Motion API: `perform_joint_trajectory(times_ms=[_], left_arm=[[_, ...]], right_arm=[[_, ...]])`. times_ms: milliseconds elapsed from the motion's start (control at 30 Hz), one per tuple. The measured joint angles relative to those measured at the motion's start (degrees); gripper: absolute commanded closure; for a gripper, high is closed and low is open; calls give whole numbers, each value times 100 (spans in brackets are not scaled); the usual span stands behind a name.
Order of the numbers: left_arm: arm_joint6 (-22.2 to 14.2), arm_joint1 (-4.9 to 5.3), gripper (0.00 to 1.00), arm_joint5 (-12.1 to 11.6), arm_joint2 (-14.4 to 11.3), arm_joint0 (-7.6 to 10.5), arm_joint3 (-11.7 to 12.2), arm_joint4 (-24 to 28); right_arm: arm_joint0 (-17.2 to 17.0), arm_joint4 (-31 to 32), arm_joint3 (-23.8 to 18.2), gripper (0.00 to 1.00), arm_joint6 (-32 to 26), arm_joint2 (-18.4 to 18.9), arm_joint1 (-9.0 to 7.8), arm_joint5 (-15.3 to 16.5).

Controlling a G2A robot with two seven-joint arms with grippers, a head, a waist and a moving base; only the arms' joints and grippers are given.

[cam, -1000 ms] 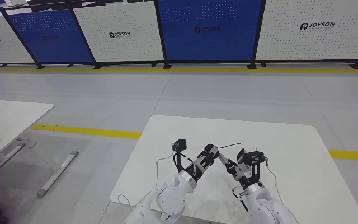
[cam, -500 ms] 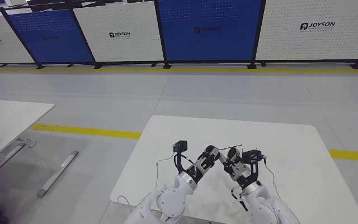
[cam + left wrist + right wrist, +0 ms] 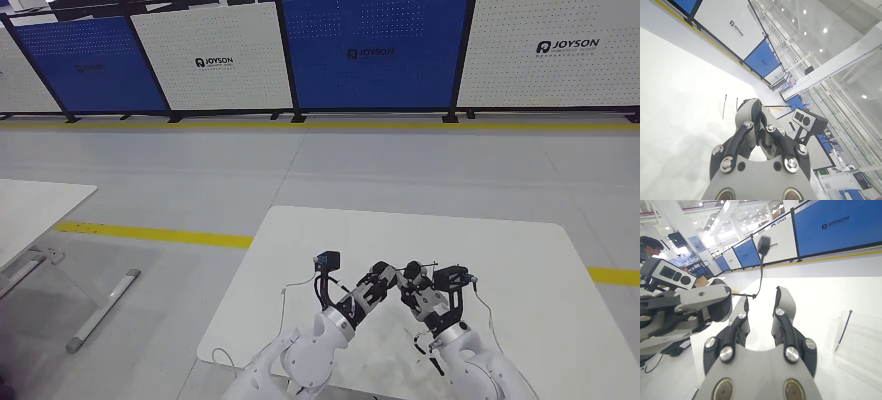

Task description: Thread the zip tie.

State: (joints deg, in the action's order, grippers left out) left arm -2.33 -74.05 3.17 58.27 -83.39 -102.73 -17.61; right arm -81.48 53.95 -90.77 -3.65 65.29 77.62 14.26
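One zip tie point(image 3: 761, 275) pinched tight in my left gripper point(image 3: 758, 110). My right gripper point(image 3: 762, 294) gapes wide, one fingertip just beside it.

left gripper point(image 3: 758, 106) pinched — right gripper point(image 3: 762, 294) wide

right claw point(image 3: 762, 298): silver plates, black links, round steel screws, black ribbed lining.

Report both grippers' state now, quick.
Left gripper: shut on the zip tie.
Right gripper: open, gripping nothing.
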Motion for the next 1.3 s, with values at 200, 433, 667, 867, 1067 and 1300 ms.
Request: perform_joint_trajectory(times_ms=[200,433,667,867,1067,1300], left_arm=[[-27,-4,100,62,-1,29,13,-11],[-45,-8,100,112,-8,40,5,-7],[-44,-13,100,128,-12,49,27,8],[-43,-15,100,104,-10,54,44,16],[-3,-21,100,43,-44,43,42,-6],[44,-20,100,-94,-59,7,4,-37]], right_arm=[[19,28,-18,76,-55,-11,-9,7],[19,-13,-58,85,-88,-5,-23,84],[28,-32,-42,100,-93,-14,-28,55],[23,-45,-19,100,-89,-25,-33,53],[37,-183,47,100,-174,-41,-39,160],[83,-395,131,100,-250,-67,-41,314]])
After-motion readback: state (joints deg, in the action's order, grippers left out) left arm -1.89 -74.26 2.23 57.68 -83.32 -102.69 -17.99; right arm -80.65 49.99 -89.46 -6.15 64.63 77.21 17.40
